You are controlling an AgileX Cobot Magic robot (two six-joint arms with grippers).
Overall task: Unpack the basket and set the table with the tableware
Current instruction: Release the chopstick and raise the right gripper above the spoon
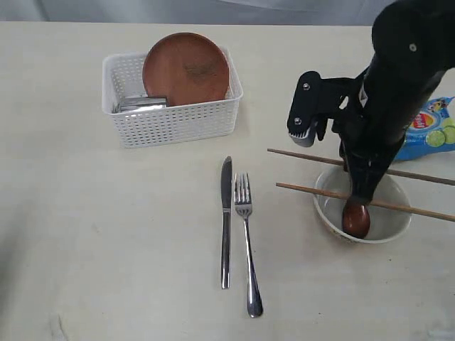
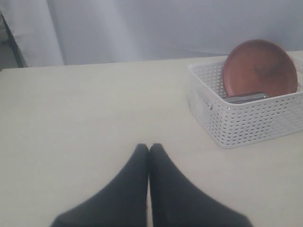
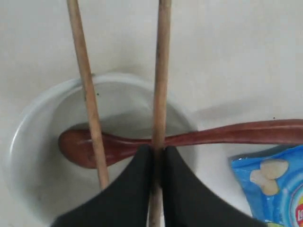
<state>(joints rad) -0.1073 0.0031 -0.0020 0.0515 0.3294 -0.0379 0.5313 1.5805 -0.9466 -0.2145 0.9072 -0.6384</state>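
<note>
My right gripper (image 3: 157,150) (image 1: 357,190) is shut on one wooden chopstick (image 3: 161,71) just above the cream bowl (image 1: 387,226). The other chopstick (image 3: 87,99) lies across the bowl's rim. In the exterior view both chopsticks (image 1: 306,154) (image 1: 306,190) run sideways past the arm. A dark wooden spoon (image 1: 355,219) (image 3: 236,133) rests in the bowl. The steel knife (image 1: 226,220) and fork (image 1: 247,241) lie side by side on the table (image 1: 106,234). The white basket (image 1: 170,124) (image 2: 246,123) holds a brown wooden plate (image 1: 186,67) and a steel cup (image 1: 142,104). My left gripper (image 2: 149,147) is shut and empty.
A blue chip bag (image 1: 432,129) (image 3: 274,184) lies at the right edge, just behind the bowl. The right arm's black body (image 1: 398,78) stands over the bowl and hides the spoon's handle. A pale curtain hangs behind the table.
</note>
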